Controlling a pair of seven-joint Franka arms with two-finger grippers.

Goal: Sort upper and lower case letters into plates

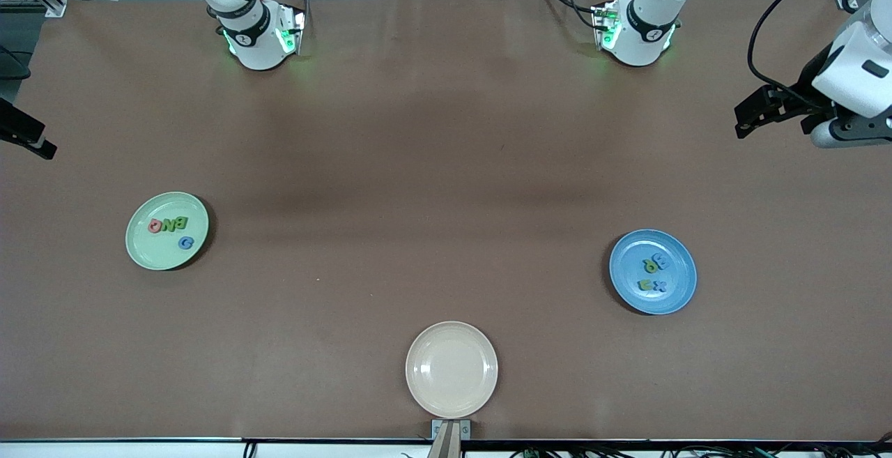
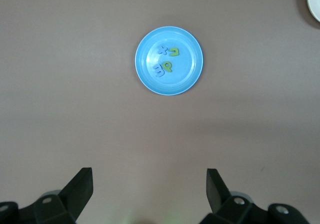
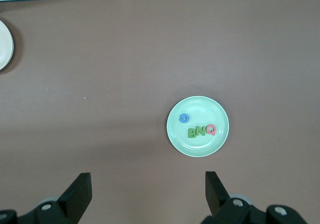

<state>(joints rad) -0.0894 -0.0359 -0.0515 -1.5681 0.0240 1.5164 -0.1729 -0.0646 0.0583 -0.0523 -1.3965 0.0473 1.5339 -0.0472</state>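
An empty cream plate (image 1: 451,369) is seen nearest the front camera; farther off, four letters (image 1: 654,273) lie in the blue plate (image 1: 653,271) toward the left arm's end, four (image 1: 171,229) in the mint plate (image 1: 167,230) toward the right arm's; the left gripper (image 2: 149,191) and right gripper (image 3: 148,194) are raised over bare table, jaws spread, holding nothing.

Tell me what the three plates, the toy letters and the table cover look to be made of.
Mint green plate, blue plate, cream plate: probably plastic or melamine; smooth, even colour, soft glossy highlights.
Letters on green, letters on blue: likely foam or soft plastic; chunky, matte, saturated colours. Hard to confirm.
Table cover: matte brown sheet, perhaps paper or fabric; faint creases show.
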